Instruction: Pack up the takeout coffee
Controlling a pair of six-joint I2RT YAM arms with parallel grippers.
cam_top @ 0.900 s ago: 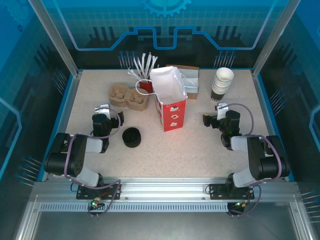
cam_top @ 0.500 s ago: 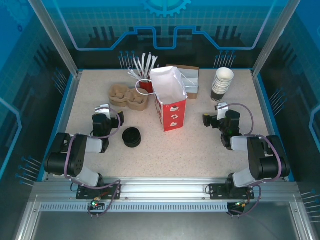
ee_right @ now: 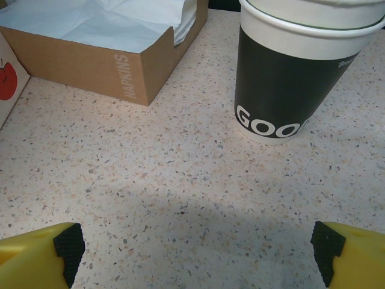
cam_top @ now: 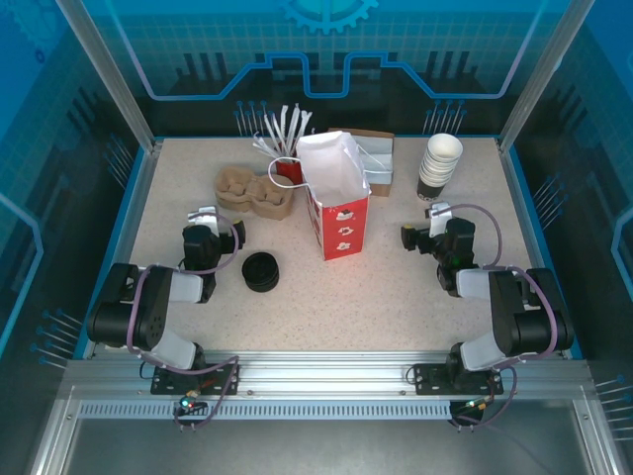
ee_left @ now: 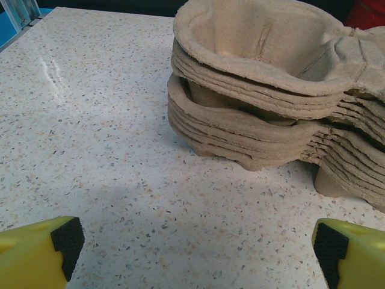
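The takeout coffee is out of view. A stack of lidless dark cups [cam_top: 438, 166] stands at the back right; in the right wrist view the cup stack [ee_right: 295, 72] is just ahead of my right gripper [ee_right: 198, 256], which is open over bare table. A low stack of black lids [cam_top: 262, 271] lies left of centre. My left gripper [ee_left: 198, 256] is open and empty, facing a stack of pulp cup carriers [ee_left: 264, 114]. From above, the left gripper [cam_top: 211, 224] and right gripper [cam_top: 425, 226] rest low at either side of an open red-and-white paper bag [cam_top: 337, 208].
A brown napkin box [cam_top: 377, 170] sits behind the bag, and the napkin box [ee_right: 114, 57] lies left of the cups. A red holder of white wrapped straws [cam_top: 285, 148] stands at the back. The carriers [cam_top: 255, 193] lie back left. Blue rails edge the table [cam_top: 376, 297].
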